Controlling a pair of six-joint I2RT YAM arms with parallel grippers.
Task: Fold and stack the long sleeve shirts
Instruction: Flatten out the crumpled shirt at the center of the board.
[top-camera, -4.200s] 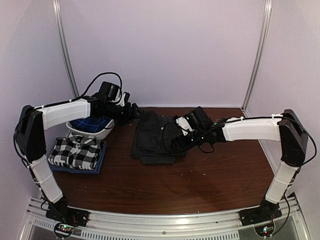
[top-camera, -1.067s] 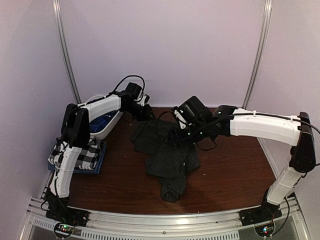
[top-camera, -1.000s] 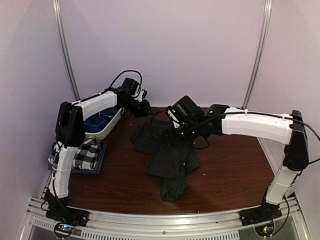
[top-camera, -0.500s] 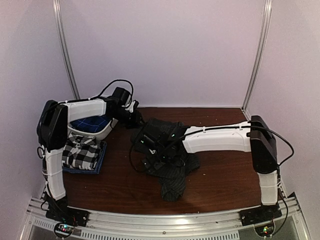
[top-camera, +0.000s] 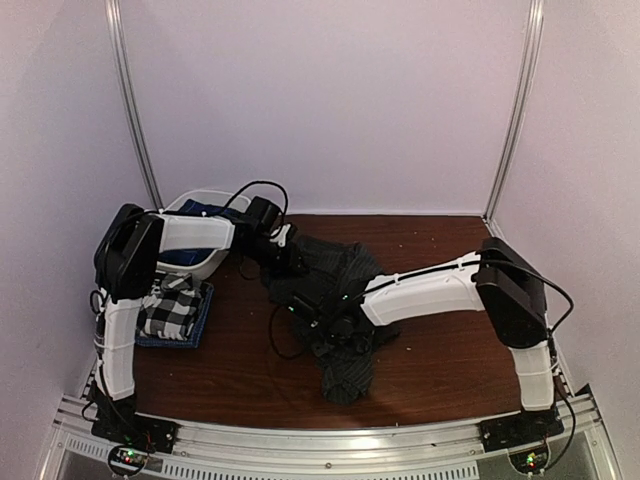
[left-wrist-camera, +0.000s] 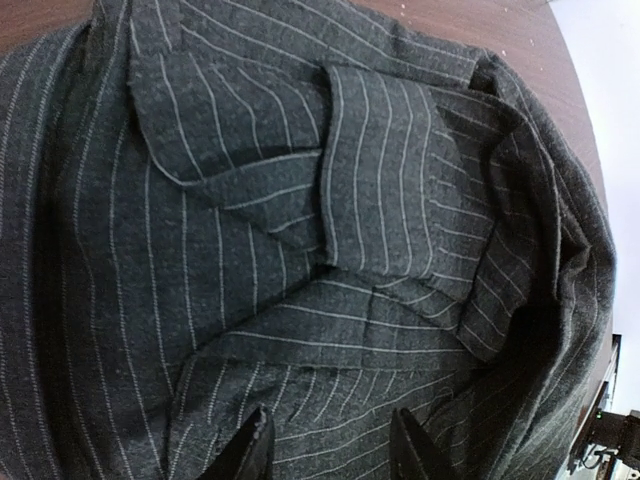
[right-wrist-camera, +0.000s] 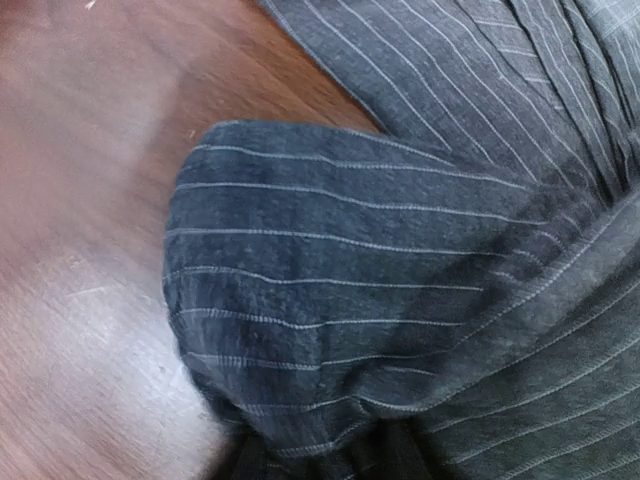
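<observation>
The dark pinstriped shirt lies crumpled mid-table, one part trailing toward the near edge. My left gripper is at its far-left edge; in the left wrist view the gripper has its fingers apart over the striped cloth. My right gripper reaches across to the shirt's left side; in the right wrist view the gripper pinches a bunched hem. The checked shirt lies folded at the left on a folded blue shirt.
A white basin holding blue cloth stands at the back left, behind the left arm. Bare brown table shows to the right and in front of the shirt. Metal posts and pale walls close in the back and both sides.
My right arm swung left across the shirt, came down on its left side and closed on the cloth. The left gripper shifted slightly right, still on the shirt's edge.
</observation>
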